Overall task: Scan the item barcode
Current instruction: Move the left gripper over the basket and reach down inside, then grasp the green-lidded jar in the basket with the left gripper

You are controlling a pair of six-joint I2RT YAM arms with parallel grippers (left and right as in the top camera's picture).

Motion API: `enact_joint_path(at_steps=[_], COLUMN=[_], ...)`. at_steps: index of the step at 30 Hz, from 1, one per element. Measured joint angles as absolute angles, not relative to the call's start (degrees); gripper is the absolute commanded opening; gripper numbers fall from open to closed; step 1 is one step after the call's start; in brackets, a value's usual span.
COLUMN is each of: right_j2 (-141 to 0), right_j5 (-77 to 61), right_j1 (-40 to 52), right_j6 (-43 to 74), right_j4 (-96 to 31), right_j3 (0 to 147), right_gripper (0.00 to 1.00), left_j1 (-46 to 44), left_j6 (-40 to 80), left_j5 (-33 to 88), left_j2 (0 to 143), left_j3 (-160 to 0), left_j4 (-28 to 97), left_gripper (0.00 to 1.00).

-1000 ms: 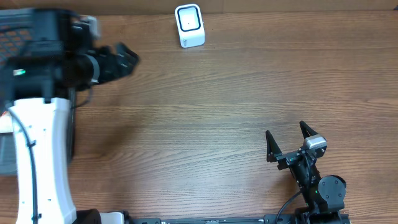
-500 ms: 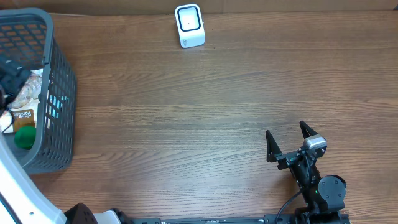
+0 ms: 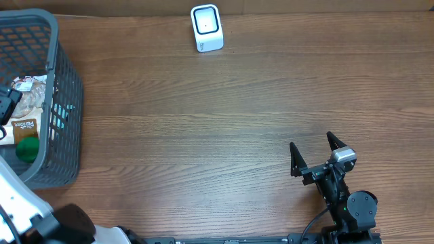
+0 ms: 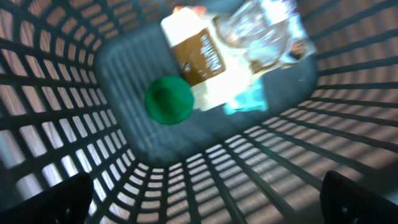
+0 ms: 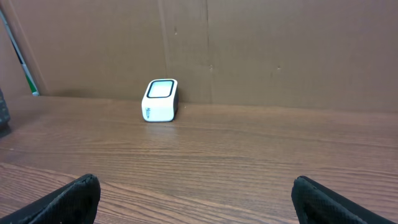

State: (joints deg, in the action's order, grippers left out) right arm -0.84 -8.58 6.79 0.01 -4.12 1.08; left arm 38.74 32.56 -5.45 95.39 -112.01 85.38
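The left pincer (image 4: 211, 200) hangs wide open over the grey basket (image 3: 66, 102) and holds nothing. Packets (image 4: 202, 56) and a green round thing (image 4: 169, 99) lie inside the basket. The white scanner (image 3: 206, 27) stands at the far edge of the table (image 3: 203, 135). The right pincer (image 3: 311, 140) is wide open and empty.

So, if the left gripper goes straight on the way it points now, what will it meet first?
Most likely the green round object on the floor of the basket, with the brown-labelled packet beside it. The left gripper is open; the picture is blurred, so depth is uncertain.
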Motion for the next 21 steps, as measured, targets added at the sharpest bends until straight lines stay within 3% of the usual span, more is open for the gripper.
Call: enact_joint_path(at_steps=[10,21], right_j2=[-0.84,-0.84], right_j5=[-8.58,-8.56], right_j1=[6.79,6.79], right_j6=[0.01,0.01], right_j4=[-4.14,-4.12], right_j3=[1.08,1.08], right_gripper=[1.0,1.0], left_j1=[42.5,45.36], left_j6=[31.16,26.98], left_j5=[-5.65,-4.71], left_j2=[102.94,103.22], left_j3=[-109.84,-91.48], left_j4=[87.5,72.38], left_gripper=[1.0,1.0])
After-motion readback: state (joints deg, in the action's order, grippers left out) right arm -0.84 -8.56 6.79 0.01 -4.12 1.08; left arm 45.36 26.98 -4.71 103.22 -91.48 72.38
